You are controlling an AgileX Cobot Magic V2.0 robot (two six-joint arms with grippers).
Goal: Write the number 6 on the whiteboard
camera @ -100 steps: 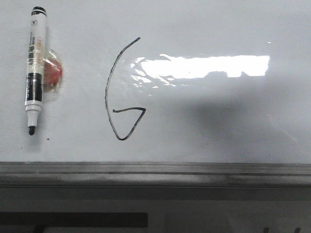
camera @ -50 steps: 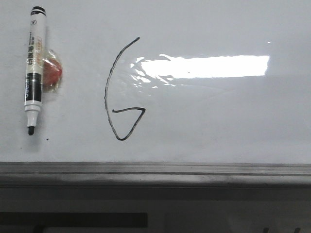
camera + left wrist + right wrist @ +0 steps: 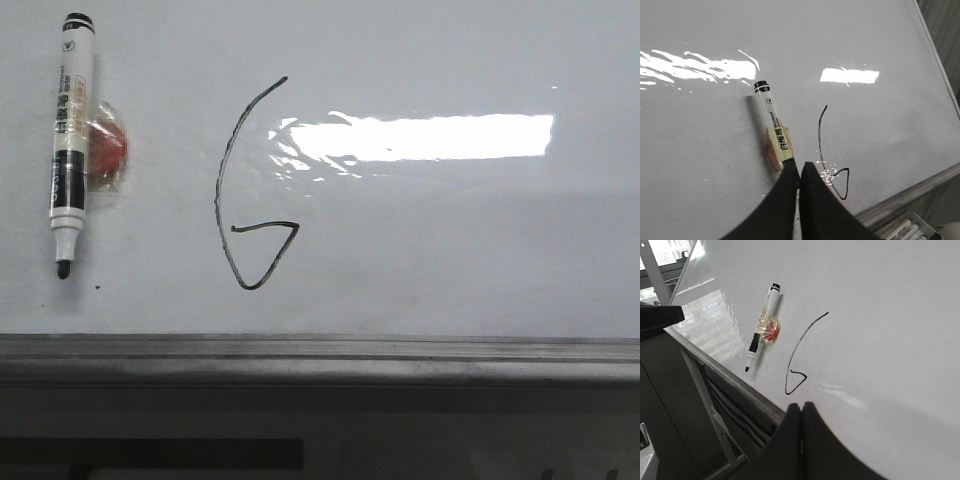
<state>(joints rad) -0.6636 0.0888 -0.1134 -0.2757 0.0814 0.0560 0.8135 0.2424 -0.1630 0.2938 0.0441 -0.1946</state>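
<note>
Front view: a black 6 (image 3: 248,195) is drawn left of centre on the whiteboard (image 3: 450,260), above its bottom rail. A marker (image 3: 70,140) is stuck near the top-left corner. Left gripper (image 3: 800,172) and right gripper (image 3: 801,412) are pressed closed, holding nothing.

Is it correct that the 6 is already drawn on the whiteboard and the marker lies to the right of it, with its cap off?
Not quite. In the front view the marker lies to the left of the number 6, not to the right. The rest holds: the 6 is already drawn on the whiteboard, and the marker's tip is uncapped.
</note>
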